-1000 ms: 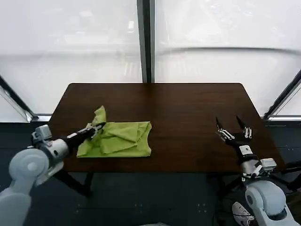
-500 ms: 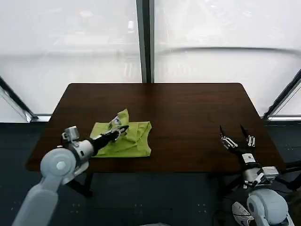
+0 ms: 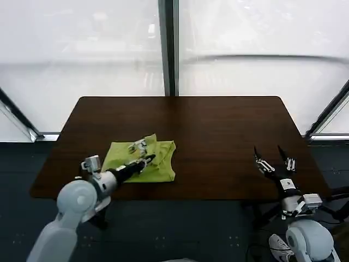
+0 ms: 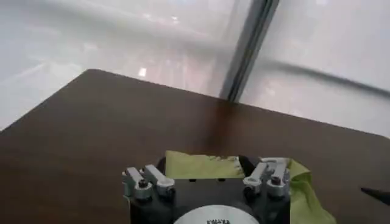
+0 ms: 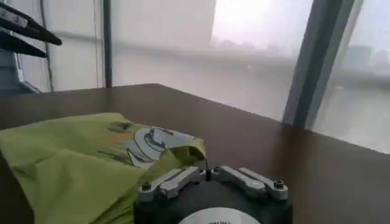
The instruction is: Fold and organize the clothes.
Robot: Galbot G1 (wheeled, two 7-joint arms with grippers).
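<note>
As left pincer grips, T-shirt bunched.

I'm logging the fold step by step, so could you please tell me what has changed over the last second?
The left gripper carried the T-shirt's raised left flap rightward across the table, making a narrower bundle. The right gripper stayed open near the table's right edge.

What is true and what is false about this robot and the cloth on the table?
1. The T-shirt lies on a dark wooden table. True.
2. The T-shirt is blue. False: it is lime yellow-green.
3. The left gripper is over the T-shirt. True.
4. The right gripper is touching the T-shirt. False: it is far from it, by the table's right side, fingers open.
5. A white print shows on the T-shirt. True.
</note>
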